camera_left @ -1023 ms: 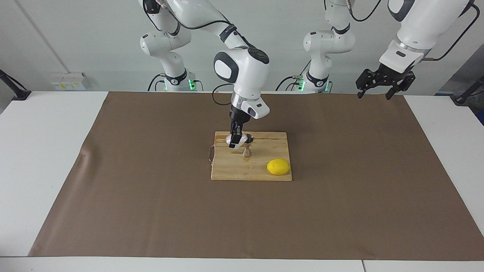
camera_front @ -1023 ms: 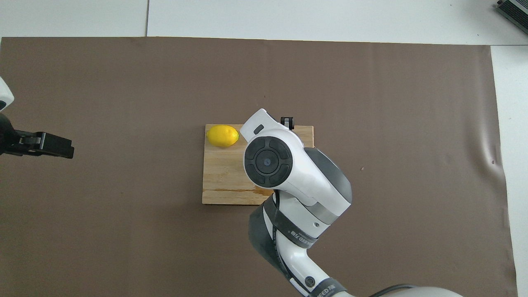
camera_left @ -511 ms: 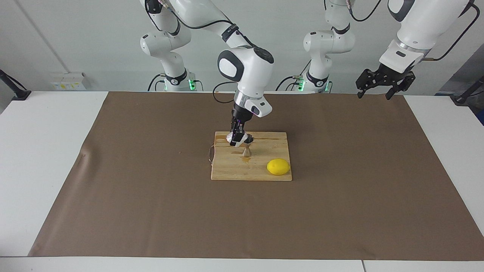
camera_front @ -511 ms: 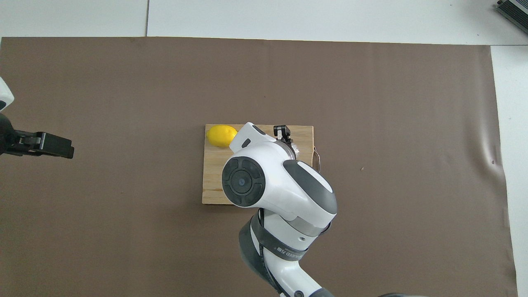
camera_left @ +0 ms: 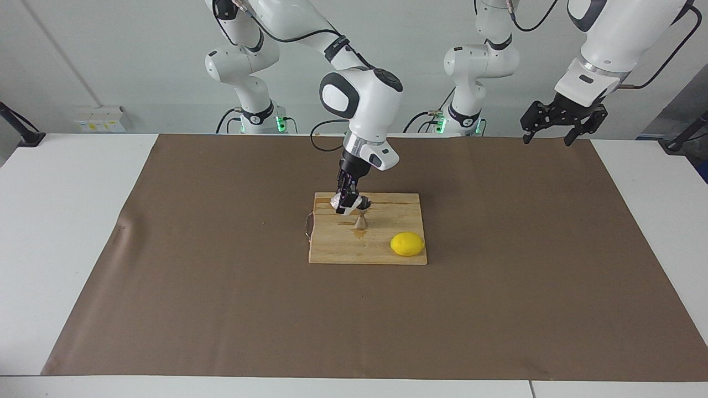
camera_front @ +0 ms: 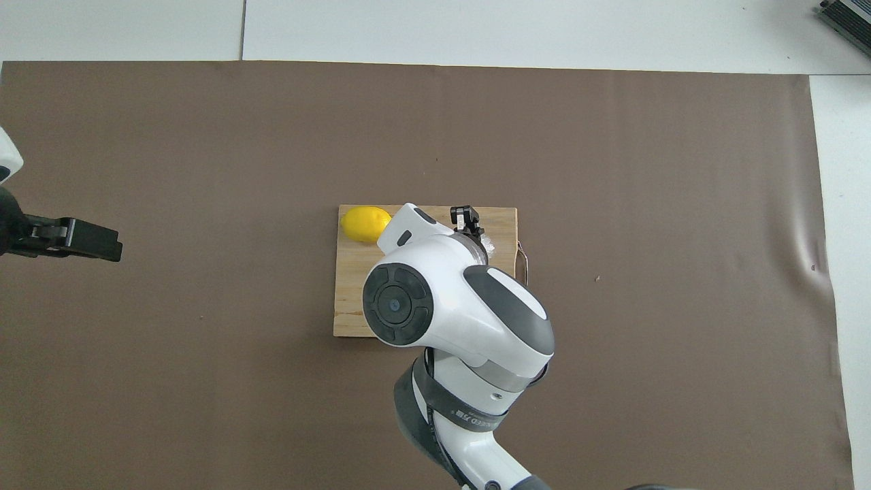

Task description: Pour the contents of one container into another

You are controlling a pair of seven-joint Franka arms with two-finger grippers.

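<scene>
Mid-pour, the right gripper (camera_left: 348,205) pinches the small faceted clear glass cup (camera_left: 339,203) by its wall, tipped over the little silver hourglass-shaped metal jigger (camera_left: 360,222) standing on the pale wooden cutting board (camera_left: 332,251). Glass this slick and breakable likely needs a firm side grip. Over the table's corner, the left gripper (camera_left: 563,119) waits, fingers spread and empty.

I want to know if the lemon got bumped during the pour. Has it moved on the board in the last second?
No. The lemon sits in the same corner of the wooden board, and the right claw works apart from it.
</scene>
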